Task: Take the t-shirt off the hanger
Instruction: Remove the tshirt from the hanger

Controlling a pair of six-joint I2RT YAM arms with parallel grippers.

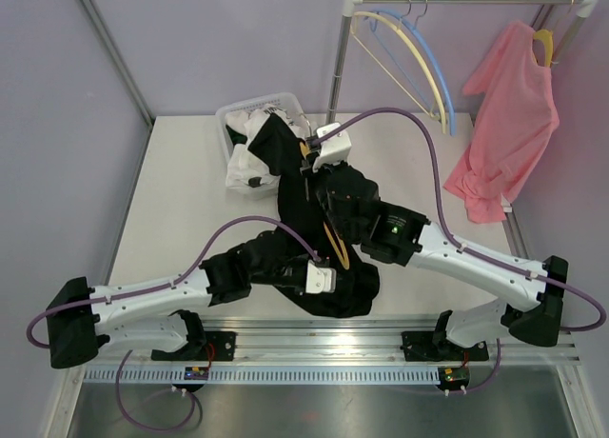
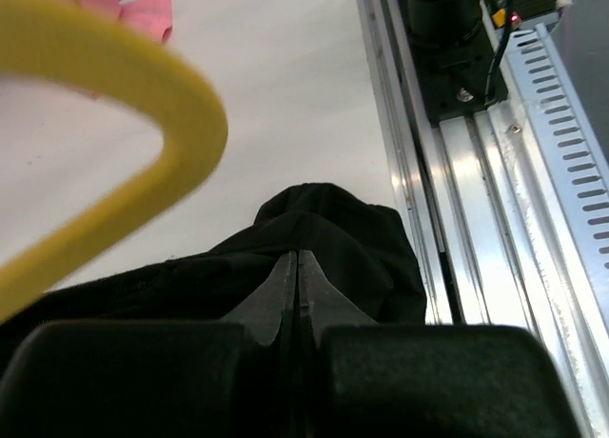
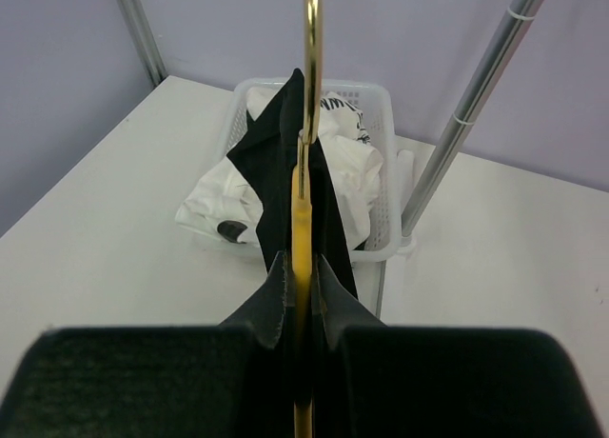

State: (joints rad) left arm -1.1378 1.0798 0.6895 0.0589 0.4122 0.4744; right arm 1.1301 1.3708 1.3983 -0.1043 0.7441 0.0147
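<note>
A black t-shirt point(image 1: 285, 195) is held up above the table from the white basket point(image 1: 243, 109) to the front edge, with a yellow hanger point(image 1: 335, 246) still inside it. My right gripper point(image 1: 309, 164) is shut on the hanger near its neck. In the right wrist view the jaws point(image 3: 303, 267) pinch the yellow bar point(image 3: 303, 224), with black cloth point(image 3: 271, 157) draped on both sides. My left gripper point(image 1: 347, 284) is shut on the shirt's lower part near the front edge. In the left wrist view its jaws point(image 2: 297, 267) are pressed into black fabric point(image 2: 333, 228), with the hanger's yellow loop point(image 2: 181, 124) at the upper left.
The basket point(image 3: 385, 105) holds white clothes point(image 3: 228, 195). A clothes rack pole point(image 1: 341, 57) stands behind the table with empty hangers point(image 1: 423, 62) and a pink shirt point(image 1: 509, 114) at the right. An aluminium rail point(image 2: 495, 200) runs along the front edge.
</note>
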